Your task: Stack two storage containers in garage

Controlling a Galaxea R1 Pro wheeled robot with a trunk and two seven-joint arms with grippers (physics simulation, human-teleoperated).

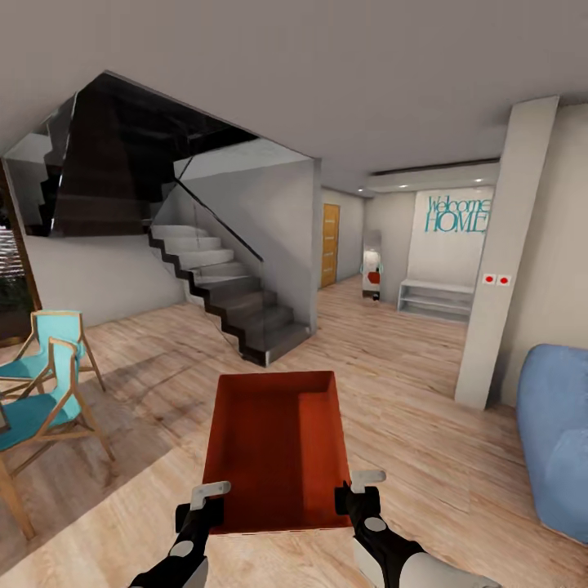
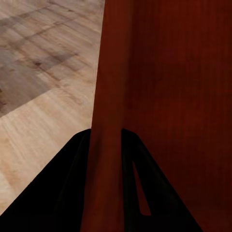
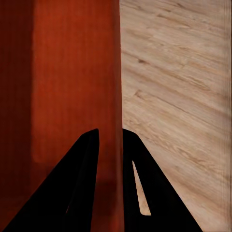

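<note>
Left gripper (image 1: 209, 500) is clamped on the bin's (image 1: 278, 441) left wall, right gripper (image 1: 358, 487) clamped on its right wall, so the orange-red bin sits lower center of the head view, held above the wood floor (image 1: 408, 392). Stairs (image 1: 229, 294) upper left, teal chairs (image 1: 41, 384) far left, blue sofa (image 1: 559, 433) at right edge.

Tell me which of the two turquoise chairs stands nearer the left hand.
The nearer turquoise chair, lower at the head view's left edge, is closer to the left hand; the other chair stands behind it.
</note>
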